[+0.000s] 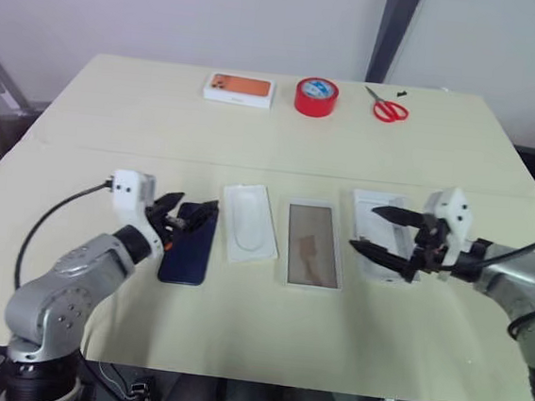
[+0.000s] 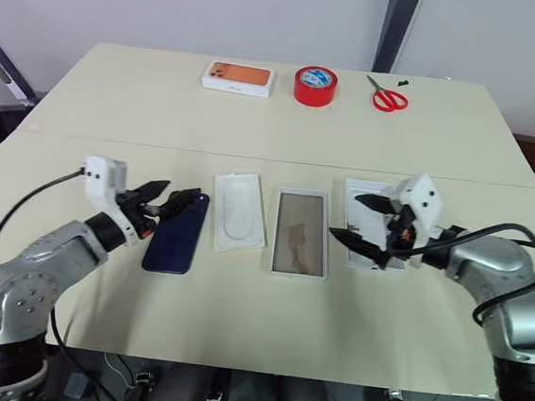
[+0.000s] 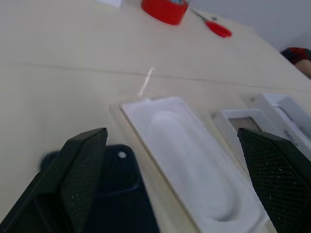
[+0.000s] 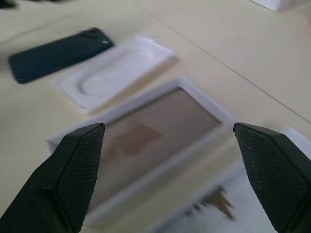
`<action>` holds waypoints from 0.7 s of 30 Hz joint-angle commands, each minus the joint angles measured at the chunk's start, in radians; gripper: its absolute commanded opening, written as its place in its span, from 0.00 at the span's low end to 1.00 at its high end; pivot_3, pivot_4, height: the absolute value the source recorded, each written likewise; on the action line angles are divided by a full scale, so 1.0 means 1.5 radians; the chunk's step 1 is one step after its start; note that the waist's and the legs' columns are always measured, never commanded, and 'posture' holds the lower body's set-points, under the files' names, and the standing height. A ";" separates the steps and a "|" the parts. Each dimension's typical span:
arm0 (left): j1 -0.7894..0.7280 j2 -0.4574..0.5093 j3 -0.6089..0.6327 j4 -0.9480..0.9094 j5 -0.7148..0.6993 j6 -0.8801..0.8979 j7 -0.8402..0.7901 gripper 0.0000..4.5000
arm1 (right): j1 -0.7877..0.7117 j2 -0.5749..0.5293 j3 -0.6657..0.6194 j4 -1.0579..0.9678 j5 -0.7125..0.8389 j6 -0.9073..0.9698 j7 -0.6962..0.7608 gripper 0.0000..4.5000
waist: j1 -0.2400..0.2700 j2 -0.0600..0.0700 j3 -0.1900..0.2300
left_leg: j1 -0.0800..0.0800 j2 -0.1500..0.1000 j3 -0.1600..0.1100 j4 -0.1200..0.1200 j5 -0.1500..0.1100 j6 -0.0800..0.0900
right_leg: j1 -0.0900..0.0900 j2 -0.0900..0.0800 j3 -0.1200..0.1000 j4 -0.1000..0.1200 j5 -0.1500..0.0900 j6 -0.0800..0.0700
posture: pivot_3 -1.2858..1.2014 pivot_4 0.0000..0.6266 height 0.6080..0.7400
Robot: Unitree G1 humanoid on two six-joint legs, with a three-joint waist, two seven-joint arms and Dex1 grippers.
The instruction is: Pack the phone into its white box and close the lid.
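Left gripper (image 1: 183, 213), fingers spread wide and grasping nothing, poised just above the upper end of the phone (image 1: 187, 246), which lies flat on the cream table (image 1: 235, 340), its camera cluster at the far end; in the left wrist view the two black fingers (image 3: 82, 165) frame that end of the phone and the white insert beside it. Right gripper (image 1: 384, 236), likewise spread and empty, held over the lid (image 1: 377, 211), a shallow white tray lying open side up at the right end of the row, with a small dark mark inside it. Between the two grippers, from the phone outward: the white insert (image 1: 249, 222) with its rounded oval recess, just beside the phone; then the white box (image 1: 313, 244), white-rimmed with a tan-brown floor, empty and lying between the insert and the lid, apart from both. Along the far edge of the table, well apart from the row: a white box with an orange picture (image 1: 239, 89), a roll of red tape (image 1: 315, 97) and red-handled scissors (image 1: 387, 106).
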 commanded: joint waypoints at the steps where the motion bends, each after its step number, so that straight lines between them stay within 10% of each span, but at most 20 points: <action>1: -0.047 -0.036 -0.008 -0.003 -0.046 0.103 0.088 1.00 | -0.006 0.009 0.006 -0.051 0.008 0.004 -0.020 0.99 | 0.001 0.000 0.000 | 0.000 0.000 0.000 0.001 0.000 0.000 | 0.000 0.000 0.000 0.001 0.000 0.000 | 0.52 0.24 0.92; 21: -0.197 -0.224 0.098 0.112 0.012 0.379 0.225 1.00 | -0.015 0.028 0.047 -0.079 0.014 -0.003 -0.019 0.99 | 0.002 -0.001 0.000 | -0.001 0.000 -0.001 0.007 0.000 0.000 | 0.000 0.002 0.000 0.003 0.000 0.000 | 0.52 0.24 0.92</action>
